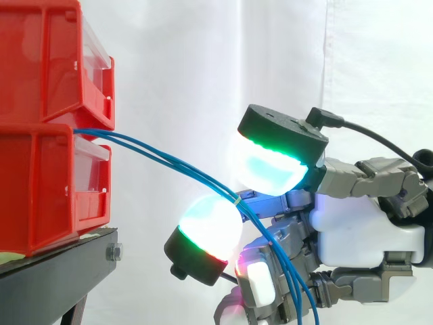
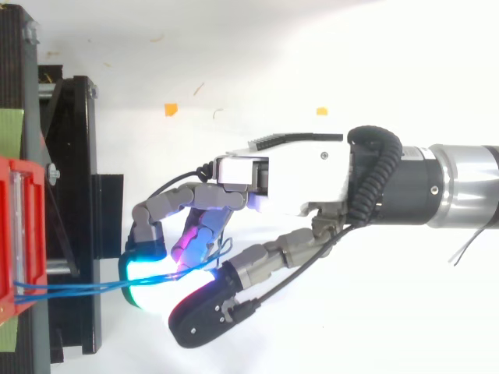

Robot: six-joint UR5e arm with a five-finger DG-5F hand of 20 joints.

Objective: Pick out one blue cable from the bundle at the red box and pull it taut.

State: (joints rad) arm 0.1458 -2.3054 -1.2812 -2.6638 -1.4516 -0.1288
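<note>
Two stacked red bins stand at the left on a black stand. A thin bundle of blue cables leaves the seam between the bins and slopes down to the right, sagging. A small tie binds the strands near the hand. My hand reaches in from the right with its fingers curled round the bundle. The cables run between an upper glowing pad and a lower one, then drop across the palm. From above, the blue cables run from the red bin into the curled hand.
A white curtain hangs behind the work. The black stand's frame runs along the left in the top view. Small orange marks lie on the white floor beyond the hand.
</note>
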